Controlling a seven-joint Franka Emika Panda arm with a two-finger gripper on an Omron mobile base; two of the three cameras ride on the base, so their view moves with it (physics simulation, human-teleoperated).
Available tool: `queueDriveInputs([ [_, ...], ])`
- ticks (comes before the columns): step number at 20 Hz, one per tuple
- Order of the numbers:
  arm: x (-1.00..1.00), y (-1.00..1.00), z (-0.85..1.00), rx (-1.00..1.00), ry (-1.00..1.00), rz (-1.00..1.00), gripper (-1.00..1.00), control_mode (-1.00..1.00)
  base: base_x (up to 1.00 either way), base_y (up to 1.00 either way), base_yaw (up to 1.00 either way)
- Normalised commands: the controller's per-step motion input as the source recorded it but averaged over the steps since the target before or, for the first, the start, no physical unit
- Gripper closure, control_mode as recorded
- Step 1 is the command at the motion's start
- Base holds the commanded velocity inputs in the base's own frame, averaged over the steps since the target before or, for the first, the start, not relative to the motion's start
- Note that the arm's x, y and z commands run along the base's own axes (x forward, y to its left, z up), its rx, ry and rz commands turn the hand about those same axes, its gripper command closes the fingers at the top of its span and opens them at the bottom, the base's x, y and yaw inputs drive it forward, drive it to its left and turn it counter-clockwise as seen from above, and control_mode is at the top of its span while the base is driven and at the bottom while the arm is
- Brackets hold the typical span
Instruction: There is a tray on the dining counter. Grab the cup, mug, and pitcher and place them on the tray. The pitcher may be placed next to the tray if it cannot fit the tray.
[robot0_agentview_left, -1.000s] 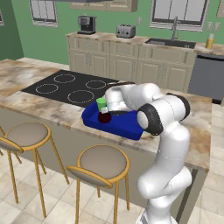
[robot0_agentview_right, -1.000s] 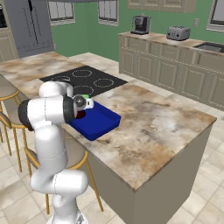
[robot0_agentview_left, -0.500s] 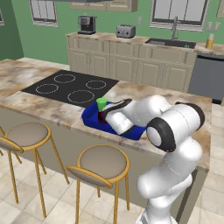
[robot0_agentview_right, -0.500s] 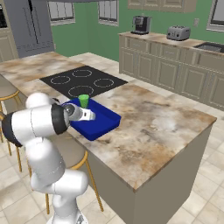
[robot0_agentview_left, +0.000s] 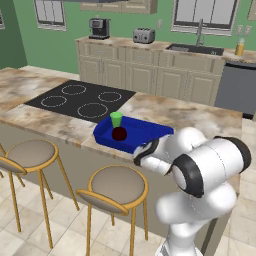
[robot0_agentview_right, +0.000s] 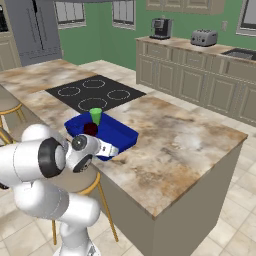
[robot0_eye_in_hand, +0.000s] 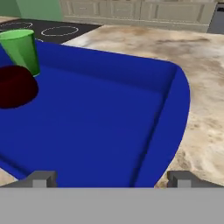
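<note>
The bright blue tray (robot0_agentview_left: 150, 131) (robot0_agentview_right: 120, 134) (robot0_eye_in_hand: 109, 122) lies on the dining counter (robot0_agentview_left: 190, 112) near its front edge. At the tray's left end the green cup (robot0_agentview_left: 116, 119) (robot0_agentview_right: 95, 115) (robot0_eye_in_hand: 19, 50) stands upright, with the dark red mug (robot0_agentview_left: 119, 133) (robot0_agentview_right: 90, 129) (robot0_eye_in_hand: 15, 87) just in front of it. My gripper (robot0_agentview_left: 138, 154) (robot0_agentview_right: 116, 150) (robot0_eye_in_hand: 111, 179) hovers at the tray's near rim, open and holding nothing, its tips spread wide. A yellow-orange soap bottle stands far off on the wall counter, right of the sink.
A black cooktop (robot0_agentview_left: 82, 100) is set into the counter left of the tray. Two round stools (robot0_agentview_left: 114, 185) (robot0_agentview_left: 32, 152) stand under the counter's front edge. A coffee maker (robot0_agentview_left: 99, 28) and a toaster (robot0_agentview_left: 144, 35) sit on the wall counter.
The gripper let go of the mug, which now stands on the tray in front of the green cup. The arm has drawn back to the tray's near rim.
</note>
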Motion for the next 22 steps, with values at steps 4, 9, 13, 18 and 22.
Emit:
queueDriveInputs([
  [4, 0.0, -0.02, 1.0, 0.0, 0.27, -0.24, -1.0, -1.0, 0.0, 0.0, 0.0],
  [9, 0.02, 0.0, 0.96, 0.0, 0.15, -0.18, -1.0, -1.0, 0.0, 0.0, 0.0],
  [13, -0.03, 0.0, 0.7, 0.0, 0.05, -0.07, -1.0, -1.0, 0.0, 0.0, 0.0],
  [18, -0.08, 0.0, 0.75, 0.0, 0.1, 0.0, -1.0, -1.0, 0.0, 0.0, 0.0],
  [22, -0.23, -0.1, 0.62, 0.0, 0.12, 0.0, -1.0, -1.0, 0.0, 0.0, 0.0],
])
